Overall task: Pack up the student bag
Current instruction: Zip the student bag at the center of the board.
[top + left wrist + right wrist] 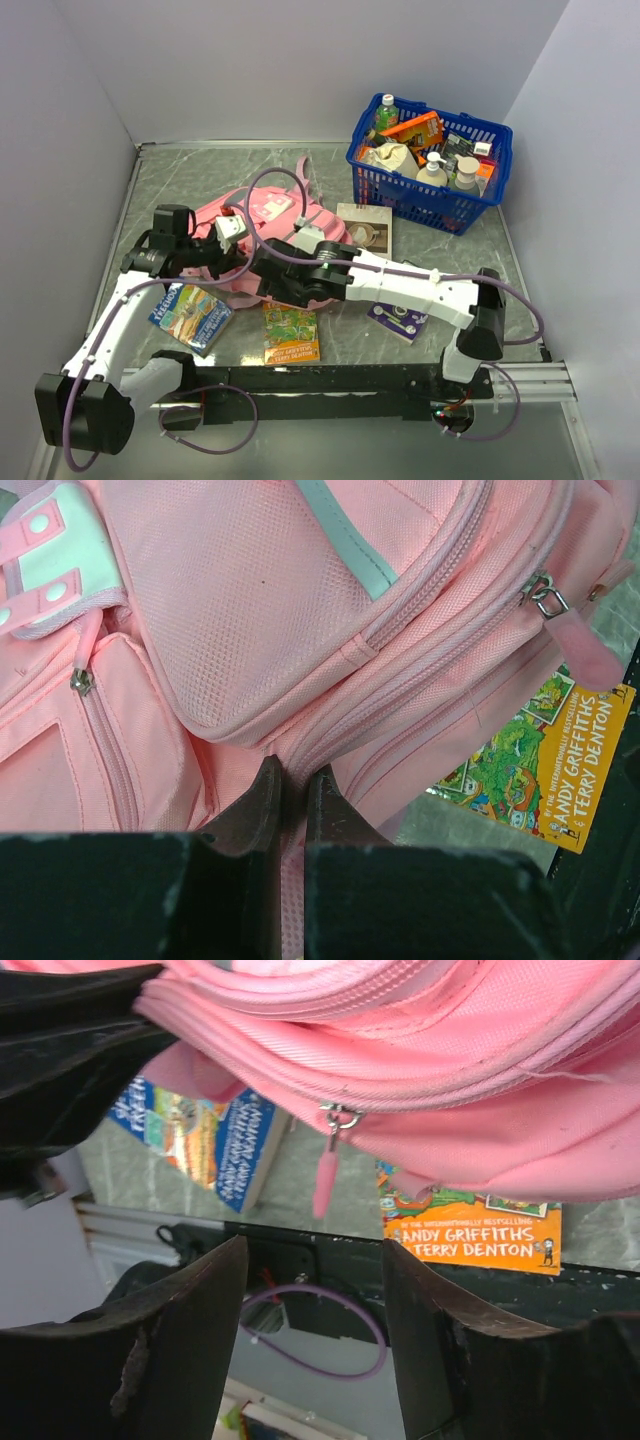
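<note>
A grey marbled table (190, 175) fills the view from above, walled in by pale panels on three sides. The student bag (262, 212), a soft pink backpack with white patches, lies at the left-centre of the table, front pockets facing up, partly covered by both arms.

At the far right corner stands a blue plastic basket (420, 200), packed with bottles, among them a white-capped green bottle (386, 112) and a white pump bottle (432, 172).

The right arm (400, 285), white with black joints, reaches from the near right across to the near edge of the bag. The left arm (120, 320) rises from the near left and bends in toward the bag's left side.

Four flat things lie around the bag. A blue book (190, 318) sits just near and left of it. An orange book (291, 335) lies just near the bag's middle, with part of its cover tucked under the bag's edge. A brown-covered book (365, 228) touches the bag's right side. A purple item (398, 322) lies under the right arm; what it is cannot be told.

The left gripper (295, 775) has its jaws pressed almost together on a fold of the bag's pink fabric, beside a zipper seam.

The right gripper (315, 1250) has its jaws well apart, holding nothing. It sits above the lifted near edge of the bag.

A pink zipper pull (325, 1175) hangs from that edge, in front of the gap between the right jaws, touching neither.
</note>
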Action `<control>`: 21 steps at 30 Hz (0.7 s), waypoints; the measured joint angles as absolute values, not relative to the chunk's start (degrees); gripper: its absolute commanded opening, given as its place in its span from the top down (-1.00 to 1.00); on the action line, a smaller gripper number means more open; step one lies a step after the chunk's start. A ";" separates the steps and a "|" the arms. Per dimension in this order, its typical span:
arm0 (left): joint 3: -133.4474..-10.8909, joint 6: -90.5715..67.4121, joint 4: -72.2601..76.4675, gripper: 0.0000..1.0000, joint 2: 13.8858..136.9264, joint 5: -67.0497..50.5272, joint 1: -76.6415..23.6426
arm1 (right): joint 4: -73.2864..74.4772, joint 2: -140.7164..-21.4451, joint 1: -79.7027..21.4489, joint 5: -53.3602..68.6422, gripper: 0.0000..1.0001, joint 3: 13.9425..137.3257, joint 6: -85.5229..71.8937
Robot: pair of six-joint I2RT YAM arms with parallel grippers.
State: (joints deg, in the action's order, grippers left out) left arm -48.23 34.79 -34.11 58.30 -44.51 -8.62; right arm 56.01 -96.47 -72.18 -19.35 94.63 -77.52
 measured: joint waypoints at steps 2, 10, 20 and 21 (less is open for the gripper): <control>-48.23 34.79 -34.17 0.99 58.30 -44.47 -8.67 | 56.27 -97.10 -72.18 -19.33 -0.14 94.63 -77.87; -48.23 35.57 -35.11 0.99 58.33 -44.12 -8.75 | 56.14 -97.17 -72.12 -21.93 -0.01 94.63 -79.90; -48.80 36.49 -37.58 0.99 58.33 -44.14 -8.78 | 57.21 -102.19 -71.75 -24.32 0.07 99.35 -80.62; -48.88 36.62 -37.78 0.99 58.33 -44.14 -8.78 | 57.45 -102.39 -71.75 -24.56 0.10 99.35 -80.77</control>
State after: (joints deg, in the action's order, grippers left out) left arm -48.88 36.62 -37.78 58.33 -44.14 -8.78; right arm 57.45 -102.39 -71.75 -24.56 99.35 -80.77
